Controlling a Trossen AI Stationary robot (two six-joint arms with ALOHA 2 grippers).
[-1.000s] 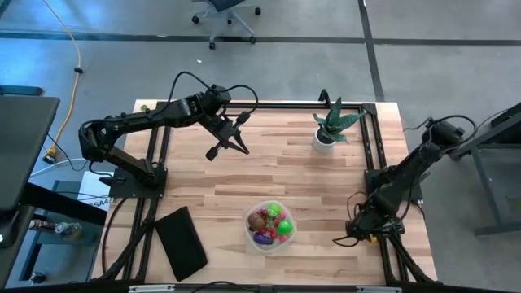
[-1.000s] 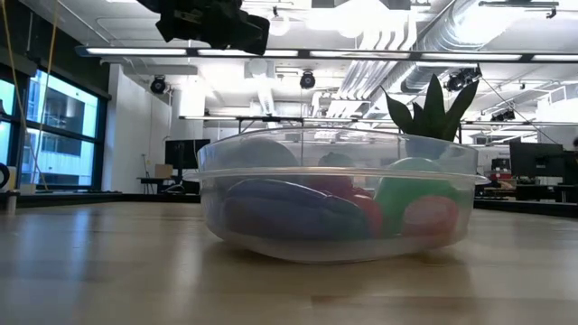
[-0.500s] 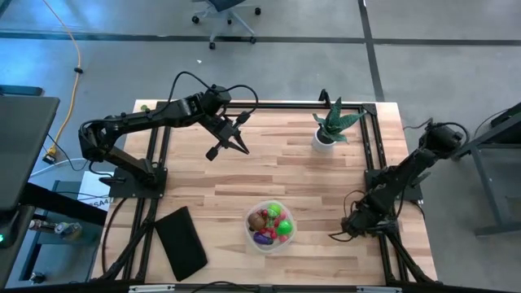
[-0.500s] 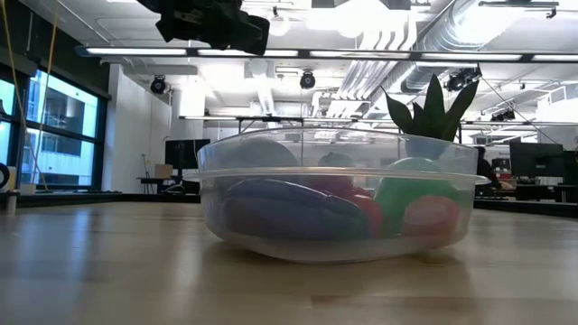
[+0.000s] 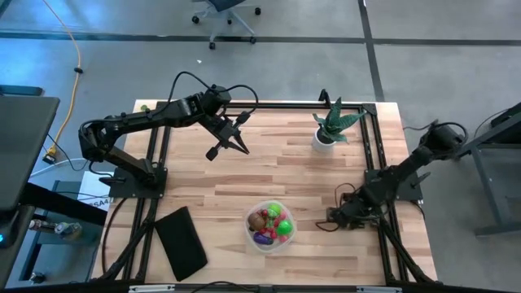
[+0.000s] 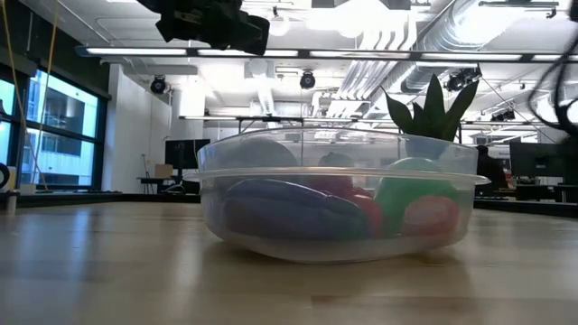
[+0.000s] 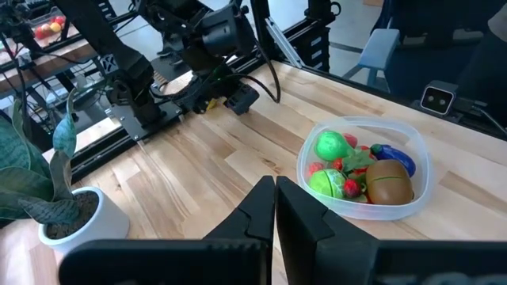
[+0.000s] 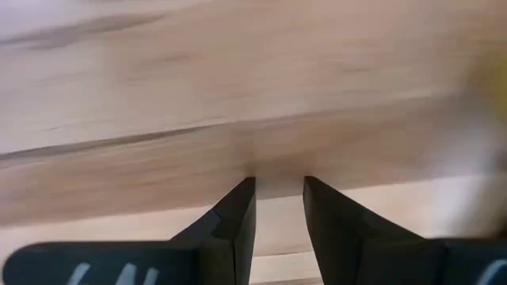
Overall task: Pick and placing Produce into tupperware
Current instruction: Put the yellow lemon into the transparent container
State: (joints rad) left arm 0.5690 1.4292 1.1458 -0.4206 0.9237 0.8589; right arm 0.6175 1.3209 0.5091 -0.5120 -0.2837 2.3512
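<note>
Sitting just left of the slightly parted right pincer [image 5: 330, 221], tupperware [image 5: 270, 227] holds produce [image 5: 275, 224].

Blurring heavily at right edge of right wrist view; hiding lower produce [image 5: 270, 226] pieces beneath upper ones inside tupperware [image 5: 251, 231], lower centre of high view.

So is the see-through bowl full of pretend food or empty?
Pretty full. The tupperware holds the produce: green, red, purple and brown pieces piled inside, a yellow one lying out on the table.
</note>
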